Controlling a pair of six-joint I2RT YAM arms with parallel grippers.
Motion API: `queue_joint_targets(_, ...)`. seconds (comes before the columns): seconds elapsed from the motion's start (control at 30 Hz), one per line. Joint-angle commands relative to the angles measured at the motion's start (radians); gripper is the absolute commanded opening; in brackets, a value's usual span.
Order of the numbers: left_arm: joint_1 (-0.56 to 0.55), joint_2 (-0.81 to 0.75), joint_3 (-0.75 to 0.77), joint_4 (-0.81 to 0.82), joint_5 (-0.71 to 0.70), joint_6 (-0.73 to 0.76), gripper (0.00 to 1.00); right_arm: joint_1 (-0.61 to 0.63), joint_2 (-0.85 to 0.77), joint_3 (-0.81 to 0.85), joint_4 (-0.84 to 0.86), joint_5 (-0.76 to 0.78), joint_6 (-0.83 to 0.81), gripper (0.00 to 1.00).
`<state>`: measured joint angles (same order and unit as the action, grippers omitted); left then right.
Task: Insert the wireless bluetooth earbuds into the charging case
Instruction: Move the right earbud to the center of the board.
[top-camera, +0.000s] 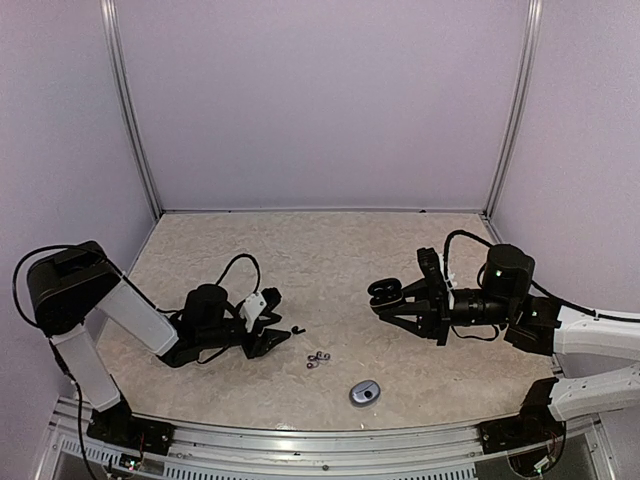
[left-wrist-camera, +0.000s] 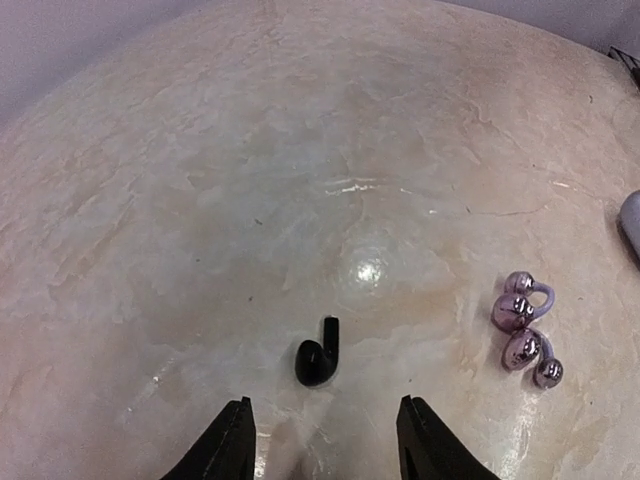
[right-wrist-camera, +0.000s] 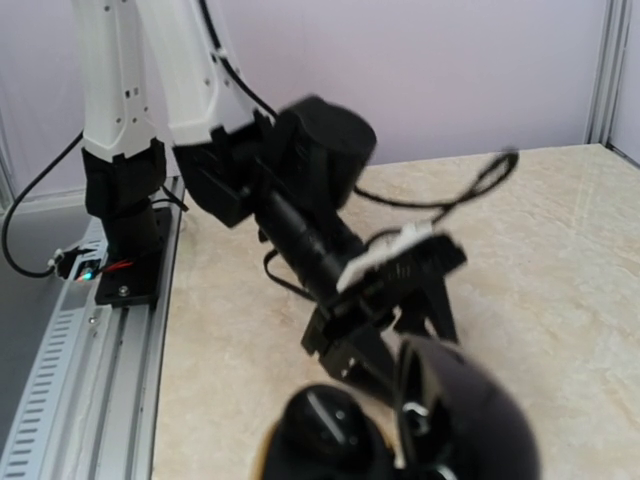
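Note:
One glossy black earbud (left-wrist-camera: 318, 358) lies on the table just ahead of my left gripper (left-wrist-camera: 322, 405), between the lines of its open, empty fingers; it also shows in the top view (top-camera: 297, 330). Two silvery-grey earbuds with pinkish tips (left-wrist-camera: 525, 325) lie together to its right, also seen from above (top-camera: 318, 359). My left gripper (top-camera: 283, 335) sits low on the table. My right gripper (top-camera: 388, 302) is shut on an open black charging case (top-camera: 383, 290) and holds it above the table at mid-right; the case is blurred in the right wrist view (right-wrist-camera: 330, 430). A second black bud is not visible.
A small grey oval case (top-camera: 365, 392) lies near the front edge, right of the silvery buds; its edge shows in the left wrist view (left-wrist-camera: 630, 225). The marbled table (top-camera: 320, 250) has purple walls behind and a metal rail (top-camera: 320, 440) along the front.

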<state>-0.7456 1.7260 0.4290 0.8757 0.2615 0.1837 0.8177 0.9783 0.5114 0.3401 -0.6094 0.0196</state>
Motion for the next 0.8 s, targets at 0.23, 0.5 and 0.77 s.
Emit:
queue_joint_targets(0.23,0.044,0.170,0.073,0.054,0.085,0.065,0.48,-0.007,0.008,0.042,-0.012,-0.014,-0.003,0.00)
queue_joint_targets(0.5,0.057,0.219,0.121,0.002,0.117,0.104,0.45,-0.008,0.012,0.045,-0.016,-0.012,-0.009,0.00)
queue_joint_targets(0.77,0.057,0.255,0.181,-0.066,0.135,0.129,0.37,-0.007,0.008,0.043,-0.023,-0.005,-0.009,0.00)
